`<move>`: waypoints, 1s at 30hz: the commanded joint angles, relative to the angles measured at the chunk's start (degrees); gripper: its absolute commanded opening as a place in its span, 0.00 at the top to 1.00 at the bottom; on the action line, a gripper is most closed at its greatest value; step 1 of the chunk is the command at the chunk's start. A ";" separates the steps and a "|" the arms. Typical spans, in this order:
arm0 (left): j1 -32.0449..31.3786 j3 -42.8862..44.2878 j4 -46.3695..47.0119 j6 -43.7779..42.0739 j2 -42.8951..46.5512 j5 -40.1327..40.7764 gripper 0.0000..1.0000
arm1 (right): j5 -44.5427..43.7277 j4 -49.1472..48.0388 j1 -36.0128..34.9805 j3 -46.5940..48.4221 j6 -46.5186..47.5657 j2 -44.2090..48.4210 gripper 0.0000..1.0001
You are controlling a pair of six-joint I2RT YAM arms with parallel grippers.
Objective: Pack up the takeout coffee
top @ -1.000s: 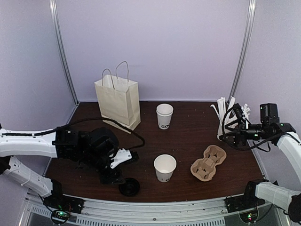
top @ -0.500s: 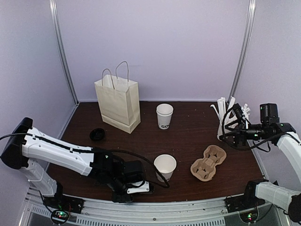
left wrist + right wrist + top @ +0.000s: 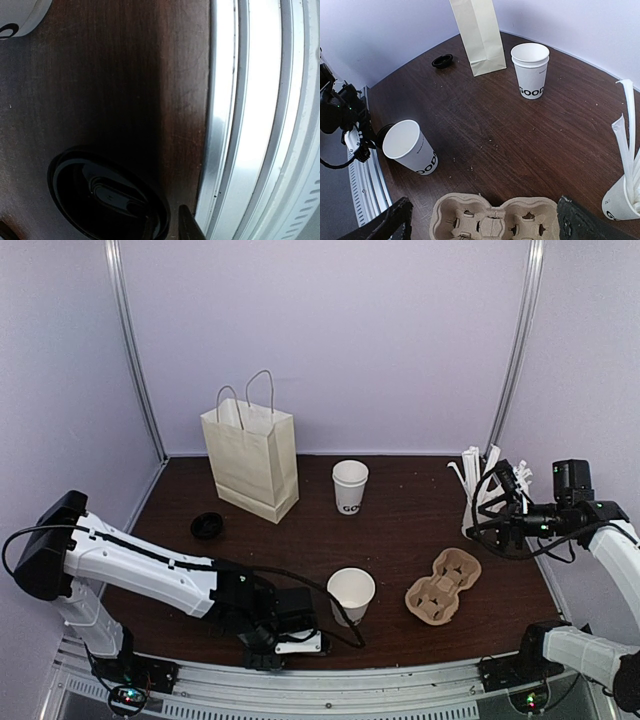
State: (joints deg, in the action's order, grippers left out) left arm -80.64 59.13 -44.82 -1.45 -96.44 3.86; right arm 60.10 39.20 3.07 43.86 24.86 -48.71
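Two white paper cups stand lidless on the dark table, one at the middle front [image 3: 350,595] [image 3: 412,147] and one further back [image 3: 350,486] [image 3: 531,70]. One black lid [image 3: 107,197] lies by the front rail, and in the top view it is hidden under my left gripper [image 3: 290,640]. One dark fingertip [image 3: 189,225] sits just outside that lid's rim; the other finger is inside the rim. A second black lid [image 3: 207,525] [image 3: 442,61] lies near the paper bag [image 3: 250,455] [image 3: 479,35]. My right gripper [image 3: 485,225] [image 3: 500,508] hangs open above the pulp carrier [image 3: 443,585], holding nothing.
A white cup of long white sticks [image 3: 475,490] [image 3: 625,195] stands at the right, next to my right gripper. The aluminium rail [image 3: 250,120] runs along the table's front edge, right beside the near lid. The left arm [image 3: 150,570] stretches low across the front left.
The left arm has stretched out along the front edge and come down over the near black lid, covering it in the top view. The right arm, cups, bag and carrier have not moved.
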 commanded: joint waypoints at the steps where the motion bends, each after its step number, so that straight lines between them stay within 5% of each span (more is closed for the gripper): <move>1: -0.19 1.18 0.70 -0.83 0.10 0.48 0.82 | -0.33 -0.87 -0.35 -0.50 -0.21 0.60 0.00; 9: -0.17 3.05 -1.53 -0.45 3.10 1.09 0.87 | -0.33 -0.97 -0.35 -0.61 -0.42 1.10 0.00; 17: 1.50 11.63 0.96 2.83 19.63 3.59 0.88 | 0.76 2.71 -2.31 6.23 -1.16 -1.75 0.00; 23: 9.55 5.69 28.95 8.68 29.39 -5.65 0.89 | -1.56 5.02 -13.99 18.57 -4.75 -8.96 0.00; 30: 14.93 3.55 54.78 15.94 26.27 -11.66 0.90 | -2.78 4.63 -27.01 34.16 -10.00 -20.38 0.00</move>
State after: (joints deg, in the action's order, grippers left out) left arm -66.98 63.96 -9.58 8.99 -67.99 -2.15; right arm 59.13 43.81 -19.03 72.27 19.16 -65.19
